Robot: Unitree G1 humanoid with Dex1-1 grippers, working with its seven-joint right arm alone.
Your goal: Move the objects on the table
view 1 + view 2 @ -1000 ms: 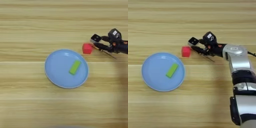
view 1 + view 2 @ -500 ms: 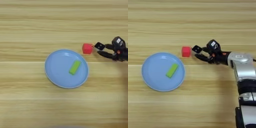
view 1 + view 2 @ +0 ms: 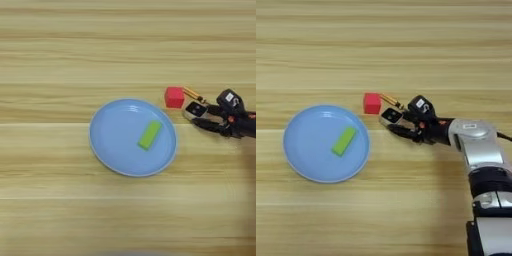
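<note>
A large light-blue plate (image 3: pixel 112 150) lies mid-table with the flat lime-green block (image 3: pixel 150 135) resting on its right half. My right gripper (image 3: pixel 395 121) reaches in from the right, just right of the plate. It is shut on the small black cube with white sides (image 3: pixel 390 116), held at its fingertips low over the wood. The same cube (image 3: pixel 195 109) shows in the left eye view, a little right of and nearer than a red cube (image 3: pixel 174 97).
The red cube (image 3: pixel 372 103) stands on the wood behind the plate's right rim. A thin orange-gold stick (image 3: pixel 390 100) lies just right of it, behind the gripper. The silver forearm (image 3: pixel 476 142) runs along the right side.
The gripper with the black cube has come toward the near side, from behind-right of the red cube to front-right of it. Plate, green block and red cube have stayed put.
</note>
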